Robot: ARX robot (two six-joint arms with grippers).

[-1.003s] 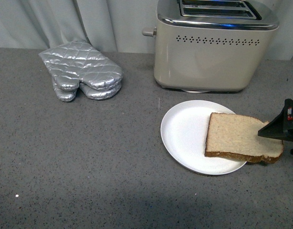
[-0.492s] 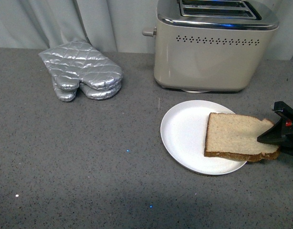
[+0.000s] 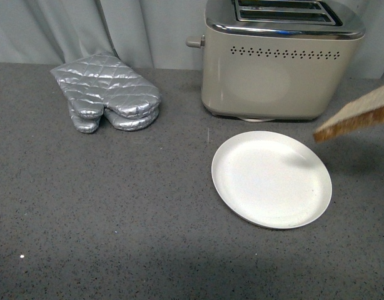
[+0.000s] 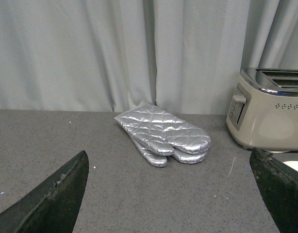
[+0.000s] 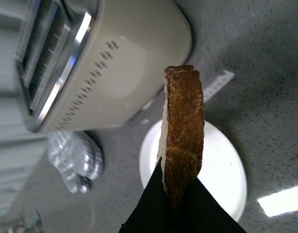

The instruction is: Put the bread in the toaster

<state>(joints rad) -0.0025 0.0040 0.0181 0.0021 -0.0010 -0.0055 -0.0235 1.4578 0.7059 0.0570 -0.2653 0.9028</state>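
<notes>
The white plate sits bare on the grey counter, just in front of the toaster. The bread is up in the air, in front of the toaster and near its right end. It is tilted and seems lower than the toaster's top. The right claw pinches one end of the slice between its two black fingers, closed tight on it. The rest sticks out free.

What could go wrong? The slice looks soft, so I think it may bend or tear where it is pinched and fall in front of the toaster. It also has to stand on edge and line up with a slot in the toaster's top. If it goes in crooked, a corner could catch on the shiny rim and crumple. If it does not go high enough, it could bump the toaster's side.

The right arm is out of the front view. The left claw hovers well to the left of the toaster, with its fingers spread wide and nothing in them. The silver oven mitt lies straight ahead of it, left of the toaster.
</notes>
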